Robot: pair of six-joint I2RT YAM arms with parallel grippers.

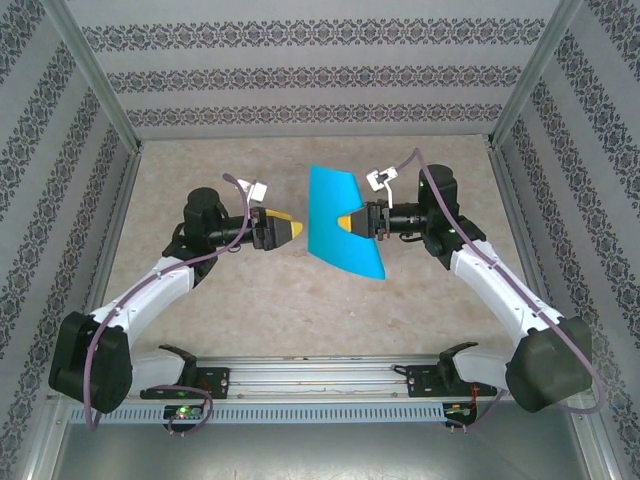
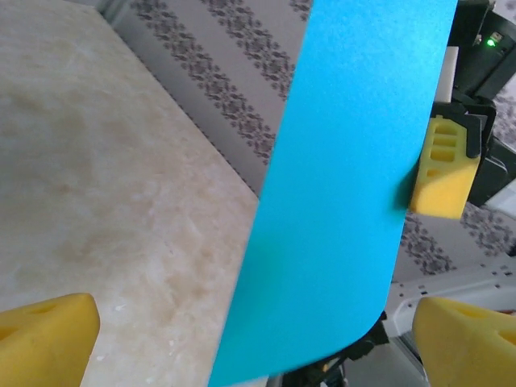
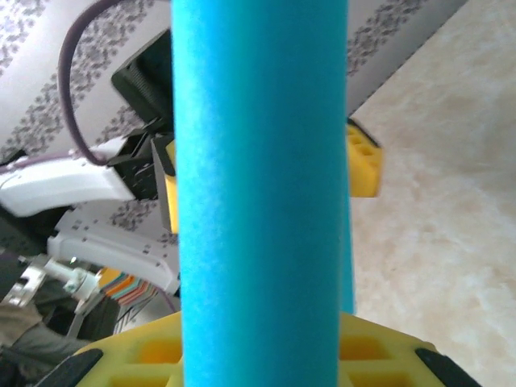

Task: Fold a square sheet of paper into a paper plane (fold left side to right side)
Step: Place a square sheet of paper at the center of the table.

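Observation:
The square sheet of paper (image 1: 338, 205) is teal-blue and is held roughly level above the table's middle, bent over into a curved band. My right gripper (image 1: 347, 223) is shut on its right edge, one yellow finger lying across the near face. In the right wrist view the paper (image 3: 258, 201) extends from between that gripper's yellow fingers (image 3: 379, 359). My left gripper (image 1: 297, 229) hangs open just left of the sheet, apart from it. In the left wrist view the paper (image 2: 347, 185) is ahead of the wide-apart yellow fingertips (image 2: 44, 339), with the right gripper's finger (image 2: 442, 173) at its far edge.
The beige mottled table (image 1: 230, 290) lies beneath both arms. Patterned walls (image 1: 300, 75) close in the back and sides, and a metal rail (image 1: 320, 378) with the arm bases runs along the near edge.

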